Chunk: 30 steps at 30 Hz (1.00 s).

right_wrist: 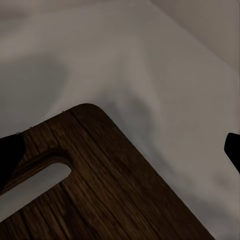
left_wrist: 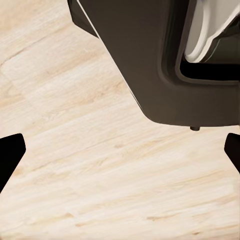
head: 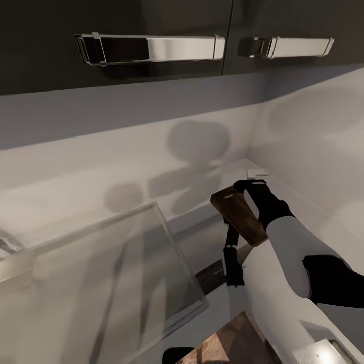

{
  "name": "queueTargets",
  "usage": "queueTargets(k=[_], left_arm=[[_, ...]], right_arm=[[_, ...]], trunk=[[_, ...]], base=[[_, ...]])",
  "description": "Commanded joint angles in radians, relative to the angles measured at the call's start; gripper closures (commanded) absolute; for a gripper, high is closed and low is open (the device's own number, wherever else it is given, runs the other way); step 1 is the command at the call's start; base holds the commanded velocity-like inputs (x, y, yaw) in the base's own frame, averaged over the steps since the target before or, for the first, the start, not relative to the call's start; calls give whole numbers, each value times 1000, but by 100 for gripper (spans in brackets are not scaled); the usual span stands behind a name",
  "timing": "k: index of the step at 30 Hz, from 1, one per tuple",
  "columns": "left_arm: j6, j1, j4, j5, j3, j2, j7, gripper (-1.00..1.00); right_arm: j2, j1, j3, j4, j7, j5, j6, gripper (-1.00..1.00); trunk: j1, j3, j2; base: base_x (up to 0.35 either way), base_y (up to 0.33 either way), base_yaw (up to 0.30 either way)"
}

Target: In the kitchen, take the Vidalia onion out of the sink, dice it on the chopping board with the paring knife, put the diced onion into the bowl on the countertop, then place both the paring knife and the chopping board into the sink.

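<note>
The dark brown chopping board (head: 237, 216) hangs tilted in the air, up near the corner of the pale walls. My right gripper (head: 251, 187) holds it at the end with the oval handle slot. In the right wrist view the board (right_wrist: 100, 185) lies across my right gripper (right_wrist: 120, 152). One dark fingertip (right_wrist: 9, 155) rests against its slot end and the other stands well off its edge. My left gripper (left_wrist: 120, 155) is open over a light wood floor, with nothing between its fingers. A glass panel (head: 101, 283) with its thin pale edge lies low on the left.
Dark wall cabinets with chrome handles (head: 151, 49) hang overhead. Two pale walls meet in a corner (head: 253, 151) just behind the board. A small white fitting (head: 257, 173) sits on the wall by the gripper. A dark rounded body (left_wrist: 155, 60) fills the far side of the left wrist view.
</note>
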Motion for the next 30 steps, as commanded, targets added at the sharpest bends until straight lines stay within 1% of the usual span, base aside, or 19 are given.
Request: queueTargets(k=[1, 30], left_arm=[[-1, 1, -1, 1, 0, 0, 0, -100], [-2, 1, 1, 1, 0, 0, 0, -100]], right_arm=[[-1, 0, 5, -2, -3, 3, 8, -100], [-1, 0, 5, -1, -3, 3, 8, -100]], trunk=[[0, -3, -1], [0, -50, -1]], base=[[0, 0, 0], [0, 0, 0]])
